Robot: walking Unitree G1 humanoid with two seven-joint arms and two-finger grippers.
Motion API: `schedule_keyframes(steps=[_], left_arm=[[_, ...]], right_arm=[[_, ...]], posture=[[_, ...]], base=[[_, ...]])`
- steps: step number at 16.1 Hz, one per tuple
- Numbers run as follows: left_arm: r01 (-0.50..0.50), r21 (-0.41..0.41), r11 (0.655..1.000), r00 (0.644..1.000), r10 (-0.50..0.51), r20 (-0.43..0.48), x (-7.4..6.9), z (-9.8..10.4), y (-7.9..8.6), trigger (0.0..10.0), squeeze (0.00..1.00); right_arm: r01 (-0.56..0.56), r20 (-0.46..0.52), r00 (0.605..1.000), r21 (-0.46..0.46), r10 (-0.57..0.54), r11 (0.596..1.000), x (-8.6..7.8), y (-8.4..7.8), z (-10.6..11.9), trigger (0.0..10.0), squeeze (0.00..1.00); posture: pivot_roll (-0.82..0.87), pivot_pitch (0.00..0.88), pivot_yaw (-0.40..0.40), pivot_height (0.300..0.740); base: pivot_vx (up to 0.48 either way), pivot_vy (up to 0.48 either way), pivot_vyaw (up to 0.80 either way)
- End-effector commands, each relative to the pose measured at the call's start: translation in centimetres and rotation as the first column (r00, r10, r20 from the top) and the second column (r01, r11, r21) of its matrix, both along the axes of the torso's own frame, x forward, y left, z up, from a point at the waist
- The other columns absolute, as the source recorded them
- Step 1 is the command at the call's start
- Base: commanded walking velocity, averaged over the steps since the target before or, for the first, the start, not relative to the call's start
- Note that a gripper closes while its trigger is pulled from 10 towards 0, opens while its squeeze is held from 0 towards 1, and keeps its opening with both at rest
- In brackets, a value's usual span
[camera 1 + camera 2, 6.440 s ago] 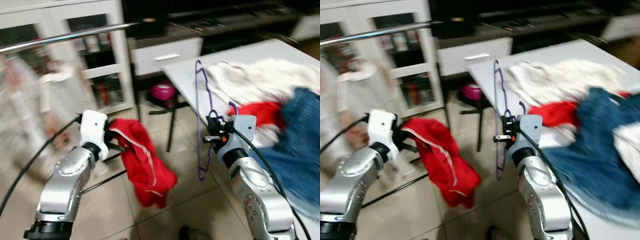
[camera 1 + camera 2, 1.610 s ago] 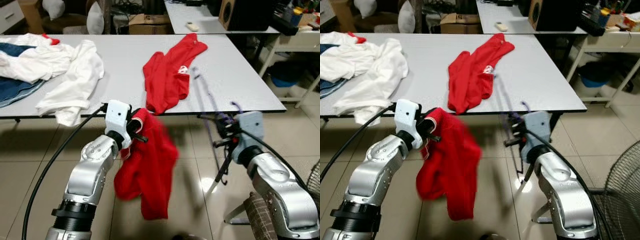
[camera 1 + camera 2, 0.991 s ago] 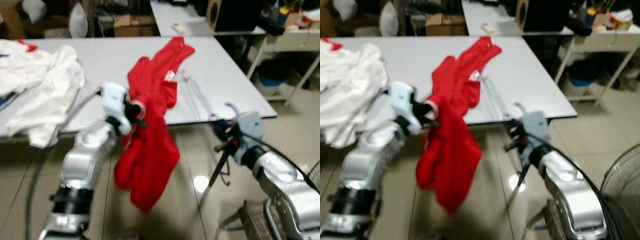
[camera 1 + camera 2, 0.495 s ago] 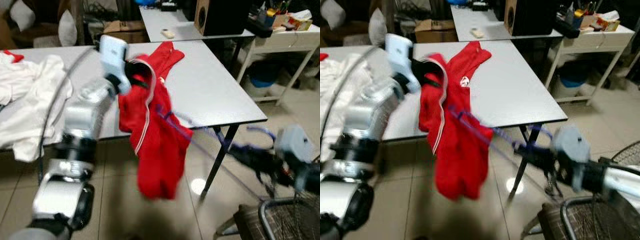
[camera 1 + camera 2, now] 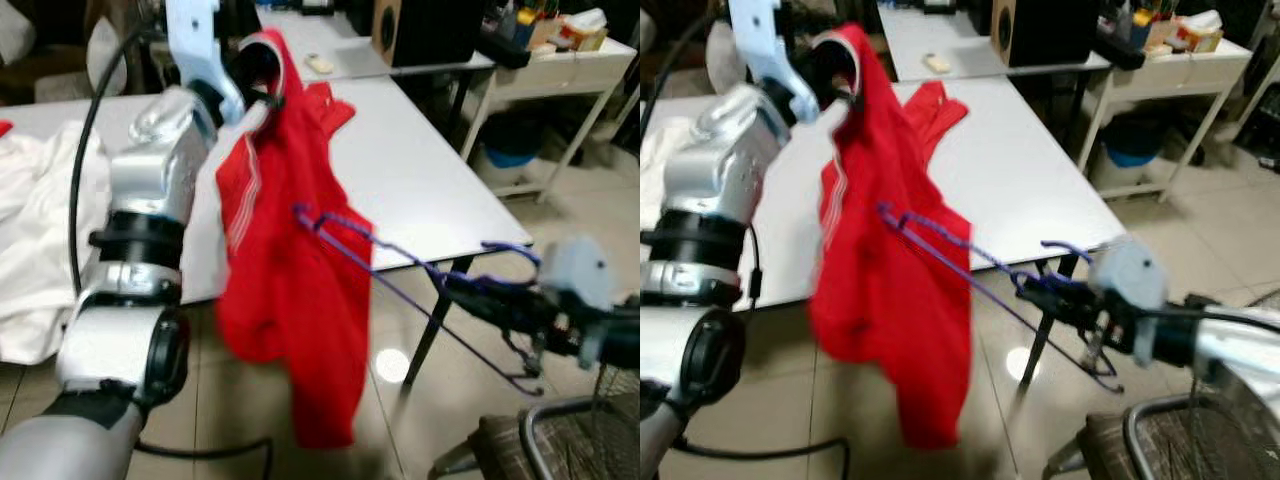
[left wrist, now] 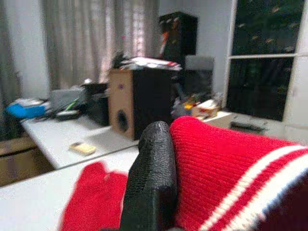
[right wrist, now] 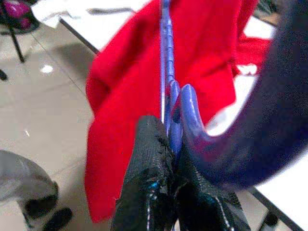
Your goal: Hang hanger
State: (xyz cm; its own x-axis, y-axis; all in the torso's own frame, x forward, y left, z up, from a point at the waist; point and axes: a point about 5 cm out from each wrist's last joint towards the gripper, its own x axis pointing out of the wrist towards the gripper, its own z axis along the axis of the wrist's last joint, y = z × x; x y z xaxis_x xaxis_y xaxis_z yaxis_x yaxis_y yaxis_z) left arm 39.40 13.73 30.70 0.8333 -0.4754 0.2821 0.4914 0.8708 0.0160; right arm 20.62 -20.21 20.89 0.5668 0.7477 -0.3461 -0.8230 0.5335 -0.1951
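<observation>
The left hand (image 5: 262, 75) is raised high at about eleven o'clock in the head view, clenched on the collar edge of a red jacket (image 5: 285, 290), which hangs from it in a long drape down past the front edge of the white desk (image 5: 420, 190); the left wrist view shows a black finger (image 6: 150, 185) pressed against the red ribbed knit with its white stripe. The right hand (image 5: 1065, 295) sits low at about four o'clock, its fingers closed on a purple wire hanger (image 5: 400, 270) near the hook, as the right wrist view confirms with the wire pinched between the two black pads (image 7: 149, 192). The hanger's long axis runs from that hand up toward ten o'clock, so its far shoulder tip (image 5: 300, 213) points straight at the hanging jacket and lies against or just in front of the cloth; whether it has entered the garment cannot be told through the blur. A second red garment (image 5: 930, 110) lies flat on the desk beyond, and white clothes (image 5: 40, 240) are heaped at nine o'clock. The next move seems to turn on driving the tip along this line into the jacket's opening, with the right hand doing the feeding.
</observation>
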Motion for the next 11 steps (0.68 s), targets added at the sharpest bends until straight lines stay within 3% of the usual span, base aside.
schedule_keyframes(steps=[1,2,5,11], left_arm=[[0.049,-0.026,0.998,0.996,-0.047,0.078,-0.4,2.3,-0.9,10.0,0.0],[0.073,-0.044,0.996,0.991,-0.067,0.117,-0.5,3.7,-1.0,10.0,0.0],[0.126,-0.055,0.991,0.979,-0.115,0.168,-1.0,5.5,-1.7,10.0,0.0],[0.233,-0.069,0.97,0.949,-0.211,0.236,-2.3,7.9,-3.2,10.0,0.0]], right_arm=[[0.013,0.021,1.0,-0.01,-0.013,1.0,0.6,0.1,-0.1,10.0,0.0],[-0.014,0.027,1.0,-0.015,0.014,1.0,1.1,0.6,-0.2,10.0,0.0],[-0.053,0.03,0.998,-0.013,0.053,0.999,2.2,1.3,-0.5,10.0,0.0],[-0.118,0.043,0.992,-0.05,0.12,0.992,4.6,2.1,-0.7,10.0,0.0]], posture=[[-0.15,0.0,0.025,0.74],[-0.15,0.0,0.024,0.74],[-0.14,0.0,0.02,0.74],[-0.13,0.0,0.009,0.74]], base=[[0.394,0.0,0.0],[0.394,0.0,0.0],[0.394,0.0,0.0],[0.394,0.0,0.0]])
